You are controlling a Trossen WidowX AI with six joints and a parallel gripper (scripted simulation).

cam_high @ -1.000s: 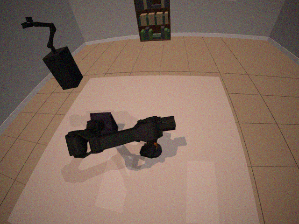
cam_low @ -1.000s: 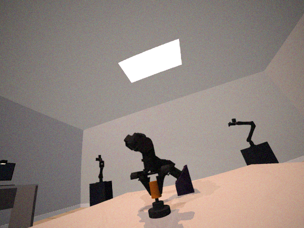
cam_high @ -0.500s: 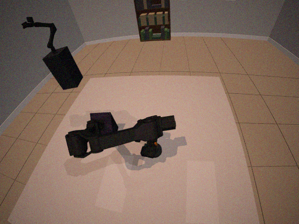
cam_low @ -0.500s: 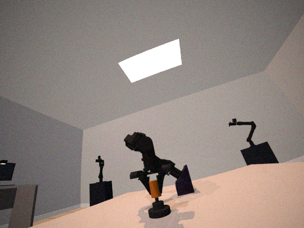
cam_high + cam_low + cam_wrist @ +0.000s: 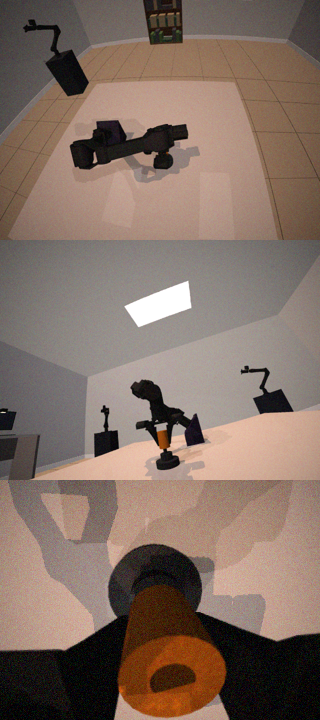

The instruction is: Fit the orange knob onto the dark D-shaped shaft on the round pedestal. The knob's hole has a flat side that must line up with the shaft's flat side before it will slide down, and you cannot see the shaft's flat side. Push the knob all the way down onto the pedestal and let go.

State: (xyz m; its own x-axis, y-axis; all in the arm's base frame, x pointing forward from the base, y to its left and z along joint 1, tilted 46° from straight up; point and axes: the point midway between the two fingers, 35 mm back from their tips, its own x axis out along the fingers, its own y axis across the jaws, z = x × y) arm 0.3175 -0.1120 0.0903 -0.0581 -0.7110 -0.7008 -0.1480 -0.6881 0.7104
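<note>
The orange knob (image 5: 163, 436) (image 5: 172, 702) (image 5: 167, 153) is upright, with the flat side of its D-shaped hole toward the bottom of the wrist view. My gripper (image 5: 163, 443) (image 5: 161, 620) is shut on the knob, one finger on each side. The round dark pedestal (image 5: 167, 463) (image 5: 120, 586) (image 5: 170, 162) stands below. In the exterior view a short piece of the dark shaft (image 5: 165, 450) shows between the knob's lower end and the pedestal's raised middle. The knob stands clear of the pedestal. Whether the shaft's tip is inside the hole is hidden, as is its flat side.
A dark purple block (image 5: 112, 129) (image 5: 194, 432) stands by the arm's base on the pale table top (image 5: 168, 103). Other arms on dark stands (image 5: 67, 73) (image 5: 106, 442) and a bookshelf (image 5: 165, 21) are in the background.
</note>
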